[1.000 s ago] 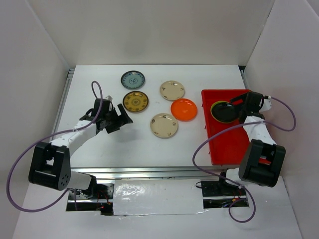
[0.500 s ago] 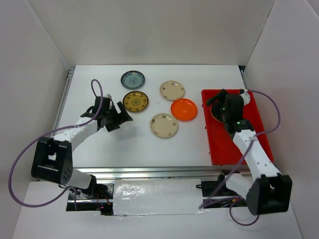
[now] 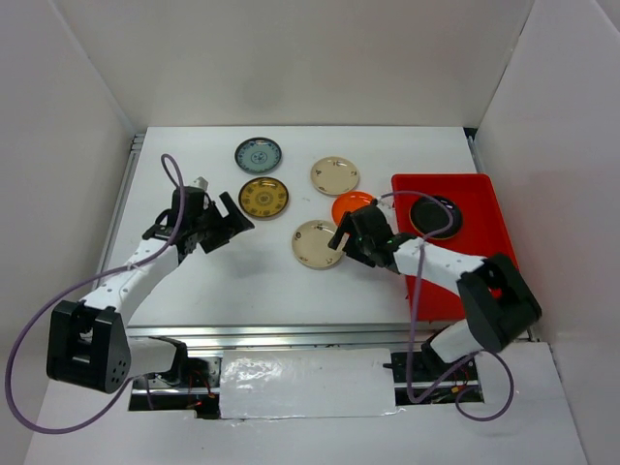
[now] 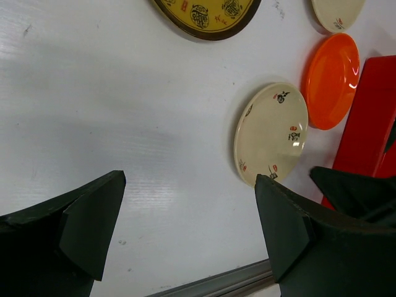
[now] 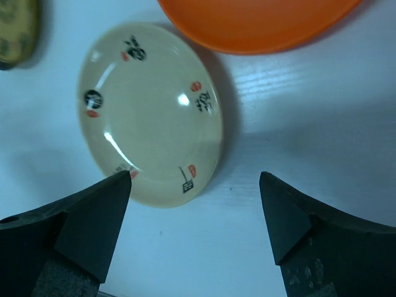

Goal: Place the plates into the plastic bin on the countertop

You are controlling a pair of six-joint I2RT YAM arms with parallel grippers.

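The red plastic bin (image 3: 481,201) stands at the right of the white countertop (image 3: 262,286) and holds a black plate (image 3: 435,216). On the countertop lie a teal plate (image 3: 259,154), a brown-and-gold plate (image 3: 263,197), two cream plates (image 3: 335,175) (image 3: 316,244) and an orange plate (image 3: 351,205). My right gripper (image 3: 345,236) is open and empty, low beside the near cream plate (image 5: 151,114), whose rim lies by its left finger. My left gripper (image 3: 231,221) is open and empty, left of the brown-and-gold plate (image 4: 207,15). No lime green plate or second orange plate shows.
White walls enclose the countertop on three sides. A metal rail (image 3: 291,335) runs along the near edge. The right arm reaches leftwards over the bin's left rim (image 4: 371,124). The orange plate (image 5: 260,21) lies just beyond the right gripper.
My right arm has left the black plate in the bin and swung left to the near cream plate. My left gripper has shifted only slightly and stays open.
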